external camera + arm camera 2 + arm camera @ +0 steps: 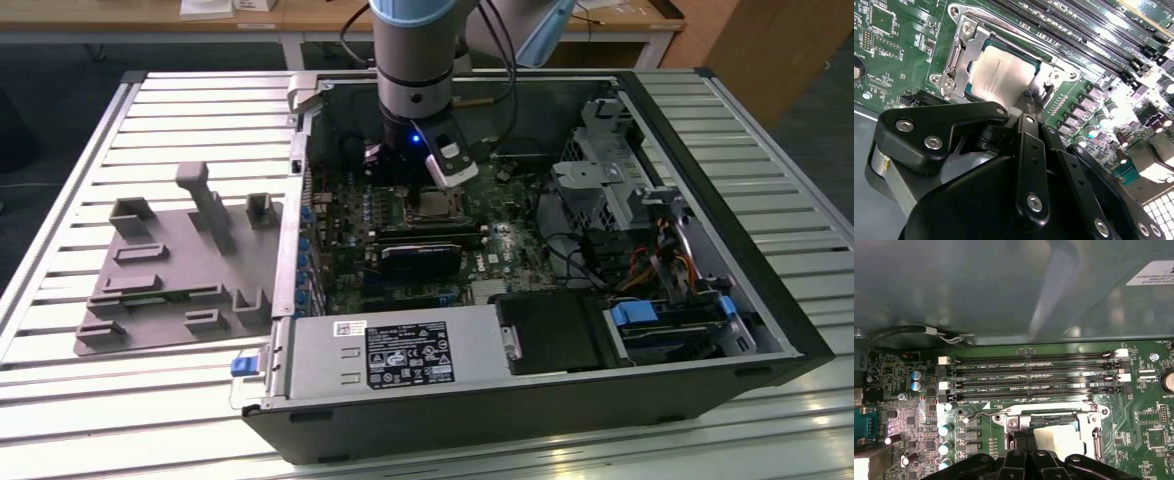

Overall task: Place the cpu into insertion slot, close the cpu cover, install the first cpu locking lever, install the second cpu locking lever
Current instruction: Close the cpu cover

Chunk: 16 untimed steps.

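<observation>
1. The cpu [999,75] sits in the insertion slot [430,207] on the green board [1146,392], toward the far side of the open computer case [534,420].
2. The cpu cover [961,50] lies flat over it, and the chip's face shows through the window.
3. The gripper [1020,441] is at the cover's edge with its fingers drawn together and nothing visibly between them.
4. A grey fixture tray [160,290] lies outside the case, at the exterior view's left.

Shows the computer case [534,425] lying open on the slatted table [174,100], with a moulded tray [160,290] beside it on the exterior view's left and the power supply [400,355] along its nearest wall. Places the cpu [1001,75] on the motherboard [899,55] inside the case, beneath the window of the cpu cover [961,50]. Sets the memory slots [1034,372] just beside the cover, and the gripper [1026,102] over the cover's edge.
</observation>
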Each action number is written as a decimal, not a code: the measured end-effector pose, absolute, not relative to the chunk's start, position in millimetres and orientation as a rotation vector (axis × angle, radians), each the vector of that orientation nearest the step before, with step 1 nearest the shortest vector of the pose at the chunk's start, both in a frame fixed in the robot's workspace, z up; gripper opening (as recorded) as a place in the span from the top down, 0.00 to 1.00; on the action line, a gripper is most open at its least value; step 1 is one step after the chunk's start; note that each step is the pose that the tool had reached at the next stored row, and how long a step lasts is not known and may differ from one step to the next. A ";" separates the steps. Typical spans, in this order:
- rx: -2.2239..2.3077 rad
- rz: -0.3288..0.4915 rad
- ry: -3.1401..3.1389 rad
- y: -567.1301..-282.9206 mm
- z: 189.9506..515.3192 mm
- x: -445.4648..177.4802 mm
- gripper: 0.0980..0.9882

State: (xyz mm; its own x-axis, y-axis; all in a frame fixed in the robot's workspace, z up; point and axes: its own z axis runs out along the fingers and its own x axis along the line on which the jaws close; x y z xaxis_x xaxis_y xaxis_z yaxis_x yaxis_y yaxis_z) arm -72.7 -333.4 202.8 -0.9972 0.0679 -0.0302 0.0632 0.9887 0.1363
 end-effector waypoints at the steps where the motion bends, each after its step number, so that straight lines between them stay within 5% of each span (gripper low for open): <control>1: 0.102 0.211 3.098 -333.4 202.8 -72.7 1.00; 16: 0.102 0.223 3.097 -333.7 199.3 -69.1 1.00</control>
State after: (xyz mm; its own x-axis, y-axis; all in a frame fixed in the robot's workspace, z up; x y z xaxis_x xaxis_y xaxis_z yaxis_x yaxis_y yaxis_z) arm -69.1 -333.7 199.3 -0.9972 0.0682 -0.0298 0.0632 0.9876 0.1440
